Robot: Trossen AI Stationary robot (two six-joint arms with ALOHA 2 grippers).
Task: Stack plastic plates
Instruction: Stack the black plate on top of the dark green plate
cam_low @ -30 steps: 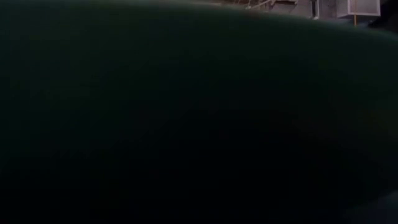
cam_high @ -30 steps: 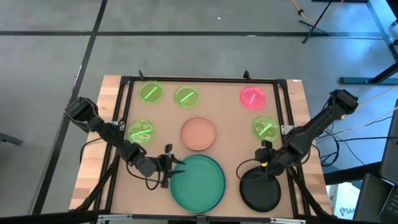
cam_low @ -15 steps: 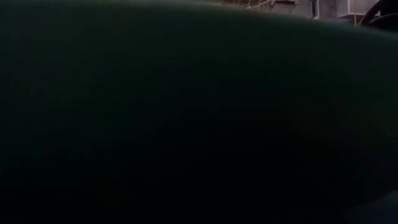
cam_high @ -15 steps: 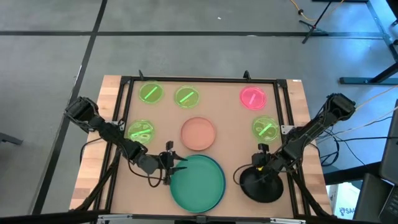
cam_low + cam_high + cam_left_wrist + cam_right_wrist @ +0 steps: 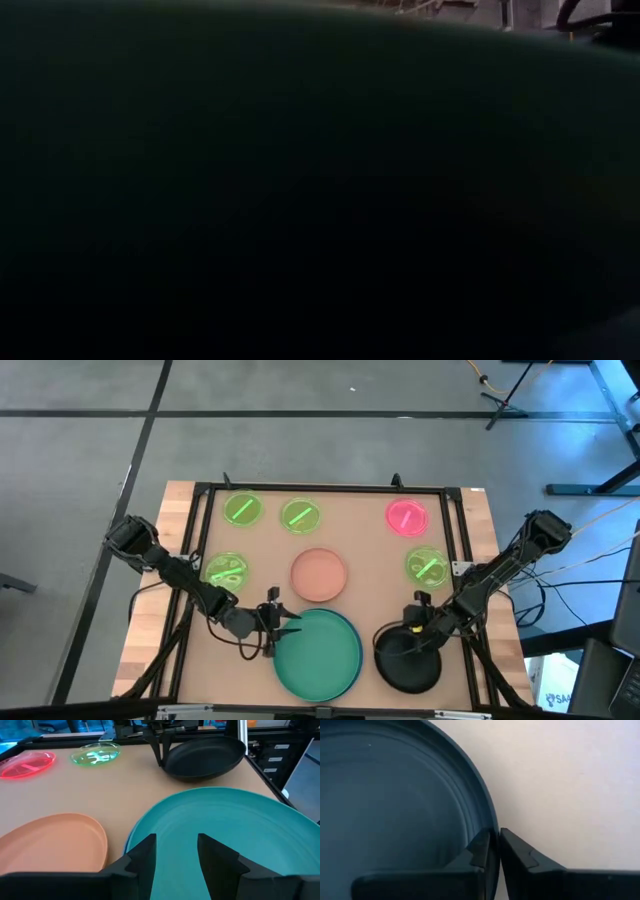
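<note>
A large teal plate [image 5: 318,652] lies near the front edge, with a black plate [image 5: 408,658] to its right. A salmon plate [image 5: 320,574] lies behind the teal one. Neon-green plates [image 5: 242,510] [image 5: 301,515] [image 5: 226,571] [image 5: 427,566] and a pink one [image 5: 407,516] lie farther back. My left gripper [image 5: 175,850] hovers open over the teal plate's left rim [image 5: 145,827]. My right gripper [image 5: 495,842] is shut on the black plate's far rim. A dark surface close to the camera fills the low view. My right gripper pinches the black plate's rim [image 5: 492,827] at the plate's far edge, one finger inside the rim and one outside. The fingers come from above, slanting in from the far right. Whether the plate is lifted off the table, I cannot tell.
A black frame [image 5: 320,488] runs around the brown work surface, with wooden table strips outside it at left [image 5: 160,590] and right. Bare surface lies between the salmon plate and the pink plate.
My right gripper has come down onto the black plate's far rim and taken hold of it. The black plate has then shifted toward the table's left, closer to the teal plate.
</note>
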